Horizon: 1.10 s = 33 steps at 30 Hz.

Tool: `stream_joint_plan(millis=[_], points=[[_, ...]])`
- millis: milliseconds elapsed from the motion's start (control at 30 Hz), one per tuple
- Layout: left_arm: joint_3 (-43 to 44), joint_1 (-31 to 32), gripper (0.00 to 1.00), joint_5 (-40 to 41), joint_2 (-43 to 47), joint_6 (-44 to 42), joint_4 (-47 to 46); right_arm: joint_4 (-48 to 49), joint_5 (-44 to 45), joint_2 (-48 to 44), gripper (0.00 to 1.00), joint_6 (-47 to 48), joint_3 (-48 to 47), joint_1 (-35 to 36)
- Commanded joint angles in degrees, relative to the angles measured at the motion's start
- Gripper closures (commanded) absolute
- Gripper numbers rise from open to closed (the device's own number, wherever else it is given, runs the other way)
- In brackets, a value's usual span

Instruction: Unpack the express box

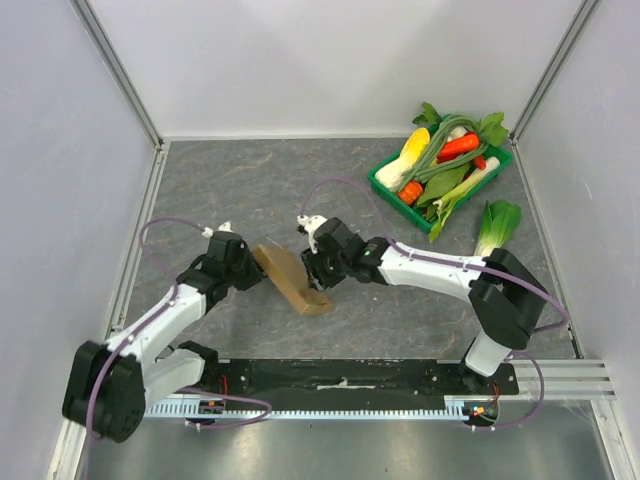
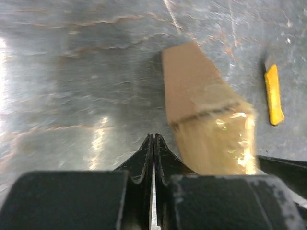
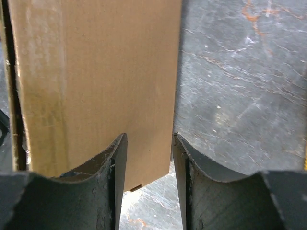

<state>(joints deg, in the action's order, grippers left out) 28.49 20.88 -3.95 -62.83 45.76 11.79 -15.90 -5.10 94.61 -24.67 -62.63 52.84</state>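
Starting at the jaws: the left gripper (image 2: 153, 137) has them pressed together on nothing, just beside the box (image 2: 201, 108). The right gripper (image 3: 148, 137) holds its jaws spread over the box's flat face, pinching nothing that I can see. The box is tilted up on its edge between both grippers. It is plain matte brown cardboard, long and flat, with glossy clear tape over one end. Its taped seam looks slit, so unpacking seems barely begun: flaps and contents are left. The table is grey, veined and faintly shiny.

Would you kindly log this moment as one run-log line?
box: tilted on edge, tape slit | left claw: shut, empty, beside box | right claw: open, over box end
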Motion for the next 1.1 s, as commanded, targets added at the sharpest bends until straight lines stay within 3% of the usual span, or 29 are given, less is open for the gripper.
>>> stream_joint_plan(millis=[0,233,300,333,367,400,467,500,600,633,733,833,1067], points=[[3.7,-1.7,0.92,10.5,8.4,3.9,16.1,3.6,9.1,2.0,0.5,0.1,-5.1,4.8],[8.1,-2.4,0.92,21.4,19.0,7.4,34.4,3.3,18.4,1.2,0.4,0.3,-7.0,8.2],[9.5,-2.4,0.8,23.4,22.2,7.1,37.9,2.8,19.4,0.7,0.36,0.3,-7.1,8.1],[9.8,-2.4,0.7,23.5,23.1,6.0,38.2,2.6,19.1,0.5,0.31,0.4,-7.2,8.1],[9.9,-2.3,0.42,22.7,23.8,5.8,38.3,2.5,18.7,0.5,0.28,0.7,-7.2,8.2],[9.7,-2.4,0.29,21.5,24.6,5.6,37.8,2.6,18.4,0.7,0.26,1.2,-7.1,8.2],[9.4,-2.4,0.03,17.1,24.6,6.3,37.0,2.0,16.5,1.7,0.22,2.2,-7.3,8.2],[9.2,-2.4,0.02,13.7,23.9,7.3,36.5,1.6,16.0,2.2,0.21,2.8,-7.5,8.2],[7.6,-2.4,0.02,7.8,21.7,8.6,33.2,0.7,14.7,4.3,0.19,3.8,-7.8,8.2],[7.1,-2.4,0.06,7.1,21.2,8.7,32.3,0.3,14.8,4.6,0.19,4.1,-7.7,8.1],[5.4,-2.4,0.5,4.7,18.2,9.0,30.1,-0.2,14.8,5.6,0.2,4.1,-7.8,8.1],[3.8,-2.4,0.67,2.0,15.6,9.0,27.8,-0.3,14.2,6.2,0.23,3.7,-7.7,8.1],[-0.6,-2.5,0.7,0.8,15.1,9.9,25.9,-0.3,13.3,7.1,0.25,3.7,-7.9,8.1]])
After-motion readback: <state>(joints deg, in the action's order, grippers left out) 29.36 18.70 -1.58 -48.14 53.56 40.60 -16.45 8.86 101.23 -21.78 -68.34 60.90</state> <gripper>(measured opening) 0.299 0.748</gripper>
